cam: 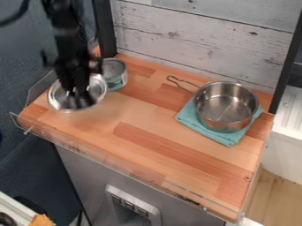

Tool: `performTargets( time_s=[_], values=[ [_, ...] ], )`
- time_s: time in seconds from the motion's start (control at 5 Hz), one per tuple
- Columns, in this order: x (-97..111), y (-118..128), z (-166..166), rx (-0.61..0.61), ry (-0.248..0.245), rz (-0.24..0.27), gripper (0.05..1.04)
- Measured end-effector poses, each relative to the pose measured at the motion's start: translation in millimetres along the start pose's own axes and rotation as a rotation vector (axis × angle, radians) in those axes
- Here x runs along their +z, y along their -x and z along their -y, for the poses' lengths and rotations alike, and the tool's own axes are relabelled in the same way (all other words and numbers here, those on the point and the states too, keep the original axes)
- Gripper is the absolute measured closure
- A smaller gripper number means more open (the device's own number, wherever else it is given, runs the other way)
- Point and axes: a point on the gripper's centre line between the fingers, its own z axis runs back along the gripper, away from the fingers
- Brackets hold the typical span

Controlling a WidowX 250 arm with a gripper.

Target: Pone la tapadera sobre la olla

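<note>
Item one, the lid (98, 89): at the left end of the desk (147, 108), just beside the can (118, 81). The hand (77, 93) hangs over its middle. From my station I cannot tell how far open the hand is, whether it has the lid secured, or whether the lid is clear of the wood.

Item two, the pot (223, 118): uncovered, on a folded teal cloth (227, 140) at the right, wire handle (180, 81) pointing far and left. I judge the step in hand to be securing the lid, with the carry outstanding.

Hazards noted. A shallow or off-centre hold could let the lid swing or drop on the way. Leaving low, or drifting to the far side, could knock the can. Arriving low, the lid's edge could strike the pot's wall and push it along with the cloth, which may slide on smooth wood. Released off-centre or tilted, the lid would sit crooked or slip off.
</note>
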Motion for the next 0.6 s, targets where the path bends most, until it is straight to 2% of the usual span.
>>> performTargets(
  time_s=[0.2,0.4,0.6],
  values=[
    [14.2,0.8,49.9,-0.027,0.032,-0.025,0.806],
    [33.6,-18.1,101.7,-0.094,0.078,0.024,0.806],
    [26.2,-32.1,153.7,-0.166,0.099,-0.001,0.806]
  ],
)
